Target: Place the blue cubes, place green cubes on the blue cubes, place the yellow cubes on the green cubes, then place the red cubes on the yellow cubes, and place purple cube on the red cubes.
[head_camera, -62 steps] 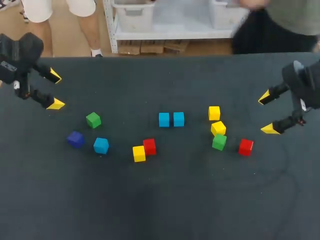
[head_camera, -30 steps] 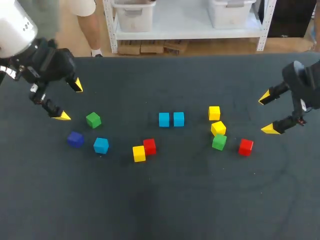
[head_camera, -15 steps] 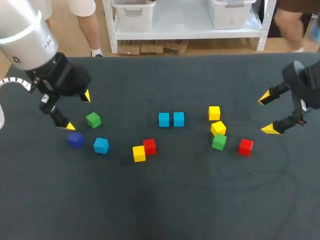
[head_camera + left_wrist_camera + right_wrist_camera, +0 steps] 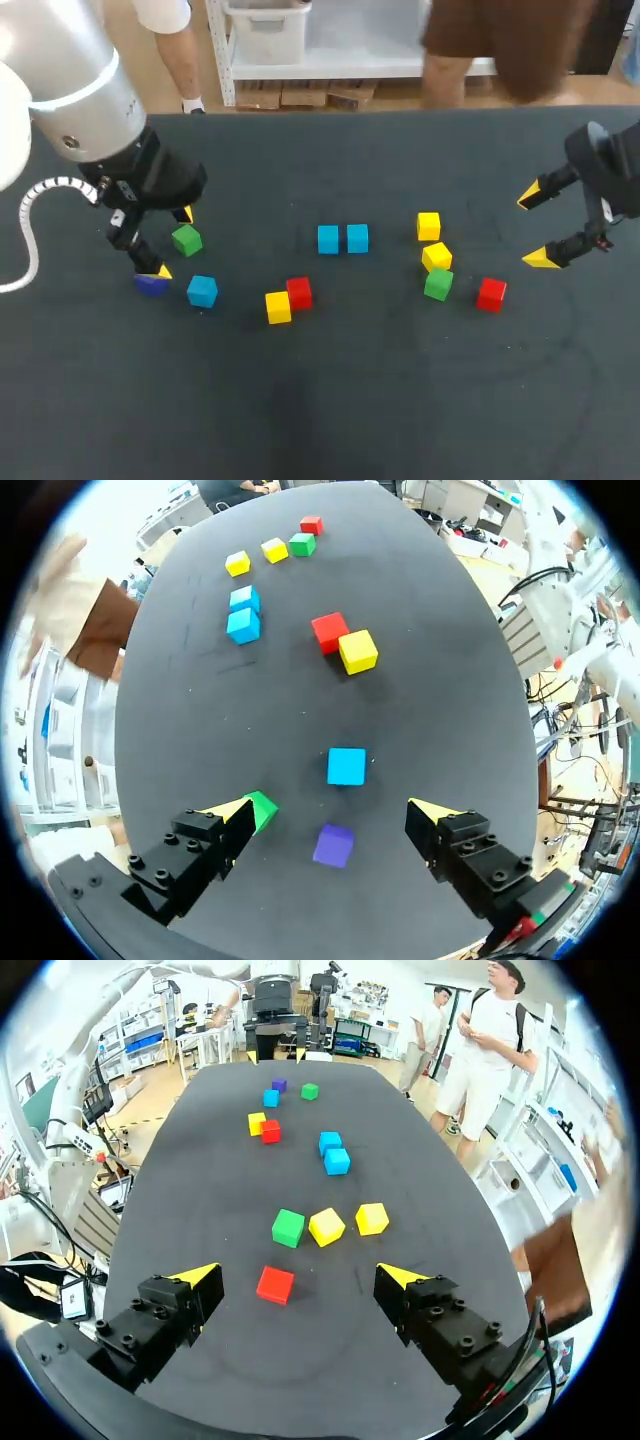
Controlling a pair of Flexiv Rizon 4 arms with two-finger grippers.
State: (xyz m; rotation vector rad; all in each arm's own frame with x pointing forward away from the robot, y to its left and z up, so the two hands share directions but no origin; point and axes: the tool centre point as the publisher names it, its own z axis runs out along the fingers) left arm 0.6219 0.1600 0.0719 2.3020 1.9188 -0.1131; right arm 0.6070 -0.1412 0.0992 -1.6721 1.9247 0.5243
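Note:
My left gripper (image 4: 170,242) hangs open over the left cluster: a green cube (image 4: 186,240) by one fingertip, the purple cube (image 4: 150,284) by the other, a blue cube (image 4: 202,291) beside them. In the left wrist view the purple cube (image 4: 333,845) lies below the gap of the open gripper (image 4: 330,810), the green cube (image 4: 262,808) against one finger, the blue cube (image 4: 346,766) ahead. Two blue cubes (image 4: 342,239) sit side by side mid-table. My right gripper (image 4: 534,227) is open at the right edge, with a red cube (image 4: 275,1285) below its fingers (image 4: 200,1275).
A yellow cube (image 4: 278,307) touches a red cube (image 4: 299,292) left of centre. On the right lie two yellow cubes (image 4: 428,226) (image 4: 436,257), a green cube (image 4: 438,284) and a red cube (image 4: 491,294). The dark table (image 4: 350,400) stretches bare toward the front.
My left arm has swung in from the far left and come down over the green and purple cubes, still open. The right arm and all cubes have stayed put.

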